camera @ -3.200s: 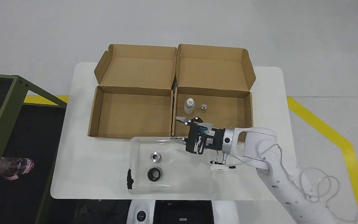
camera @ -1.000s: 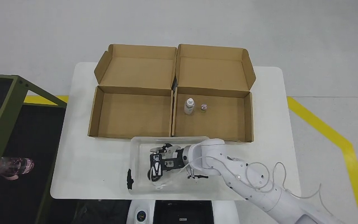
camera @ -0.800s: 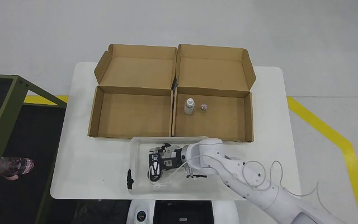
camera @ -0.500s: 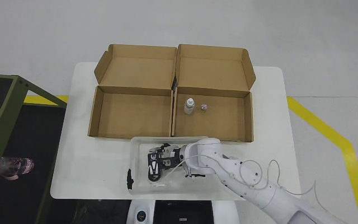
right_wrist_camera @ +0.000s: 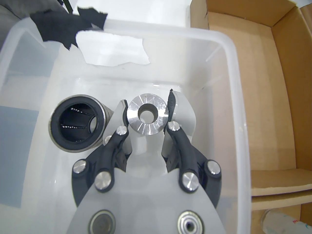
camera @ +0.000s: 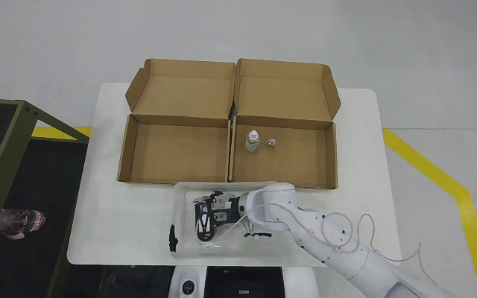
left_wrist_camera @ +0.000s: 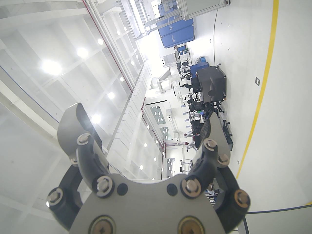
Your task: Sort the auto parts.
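White arm (camera: 320, 223), black-and-silver screwed right gripper (right_wrist_camera: 147, 103)

On the table (camera: 358, 149), two open boxes are set side by side at the far part. A bottle (camera: 253, 140) and a small part (camera: 272, 141) are placed in the right box (camera: 298, 160), at its far left. Near of the boxes a bin (camera: 186, 194) is set. In its left half a metal ring (right_wrist_camera: 147, 114) is enclosed by the right gripper (right_wrist_camera: 148, 99), with a bearing (right_wrist_camera: 75, 122) just beside.

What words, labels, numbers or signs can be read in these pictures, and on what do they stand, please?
None can be read.
Bottle: red print, too small and cut off to read.
Blue cabinets: white marks, too small to read.
Metal bushing and bearing: no markings visible.
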Robot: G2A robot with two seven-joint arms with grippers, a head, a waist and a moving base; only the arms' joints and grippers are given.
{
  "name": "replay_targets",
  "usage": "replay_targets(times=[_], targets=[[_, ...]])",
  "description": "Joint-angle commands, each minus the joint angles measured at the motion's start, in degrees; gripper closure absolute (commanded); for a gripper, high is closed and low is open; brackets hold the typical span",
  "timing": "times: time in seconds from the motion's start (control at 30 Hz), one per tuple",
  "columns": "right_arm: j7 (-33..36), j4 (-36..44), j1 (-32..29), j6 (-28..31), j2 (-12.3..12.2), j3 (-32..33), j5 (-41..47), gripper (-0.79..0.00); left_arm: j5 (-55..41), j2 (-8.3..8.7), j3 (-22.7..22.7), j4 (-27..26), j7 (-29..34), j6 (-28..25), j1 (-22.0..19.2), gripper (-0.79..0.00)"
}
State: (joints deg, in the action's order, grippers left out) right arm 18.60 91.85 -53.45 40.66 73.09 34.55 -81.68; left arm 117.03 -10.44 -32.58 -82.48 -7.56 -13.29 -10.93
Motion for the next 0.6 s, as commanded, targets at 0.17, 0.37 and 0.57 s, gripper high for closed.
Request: replay_targets(times=[0.17,0.37,0.57], targets=[[-1.09,4.60,-0.84,0.68,-0.53,2.57,0.48,0.000,0.00,0.00,0.00,0.00,0.00,0.00,0.00,-0.785],[-2.28,6.97,-1.82,0.49,-0.95,4.69,0.46,0.000,0.00,0.00,0.00,0.00,0.00,0.00,0.00,-0.785],[-5.80,9.13,-2.37,-0.02,-1.24,7.10,1.16,0.000,0.00,0.00,0.00,0.00,0.00,0.00,0.00,-0.785]])
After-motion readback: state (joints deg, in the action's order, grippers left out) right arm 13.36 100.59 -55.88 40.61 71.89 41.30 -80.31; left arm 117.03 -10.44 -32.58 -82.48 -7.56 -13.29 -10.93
